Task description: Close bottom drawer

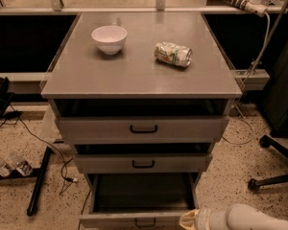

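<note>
No readable text; pincer beside the bottom drawer.

There is one cabinet, and it has three drawers: one top drawer, one middle drawer and one bottom drawer. On the cabinet's top stand one bowl and one can. On the floor left of the cabinet lie two bottles. There is one gripper, low at the cabinet's front right, just beside the bottom drawer.
</note>
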### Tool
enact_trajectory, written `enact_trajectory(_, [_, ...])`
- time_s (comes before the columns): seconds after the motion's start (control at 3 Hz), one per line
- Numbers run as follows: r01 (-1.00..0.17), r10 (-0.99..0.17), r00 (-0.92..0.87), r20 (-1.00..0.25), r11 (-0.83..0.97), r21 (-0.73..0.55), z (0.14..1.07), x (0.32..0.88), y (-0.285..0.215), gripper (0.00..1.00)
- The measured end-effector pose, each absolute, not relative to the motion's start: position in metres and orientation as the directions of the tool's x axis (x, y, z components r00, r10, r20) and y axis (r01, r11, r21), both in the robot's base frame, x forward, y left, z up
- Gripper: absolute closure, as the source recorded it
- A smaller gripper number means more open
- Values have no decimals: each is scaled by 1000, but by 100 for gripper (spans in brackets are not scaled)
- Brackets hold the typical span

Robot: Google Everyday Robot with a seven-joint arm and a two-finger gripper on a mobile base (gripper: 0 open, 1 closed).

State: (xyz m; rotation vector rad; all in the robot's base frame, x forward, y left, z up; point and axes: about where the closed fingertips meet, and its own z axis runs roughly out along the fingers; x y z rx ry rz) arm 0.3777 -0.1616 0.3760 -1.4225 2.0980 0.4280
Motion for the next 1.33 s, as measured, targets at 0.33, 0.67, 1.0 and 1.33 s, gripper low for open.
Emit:
enact_trajectory(0.33, [-888,-722,-298,-624,450,-97,330,402,-167,100])
enact_trajectory(0.67, [-865,-721,-298,-625,481,-142,305,436,-166,100])
enact_trajectory(1.0, [-866,-722,-298,-625,480,-142,305,435,-166,100])
enact_trajectory(1.33, [-872,-735,-285,-615,466,-152,303,432,-163,100])
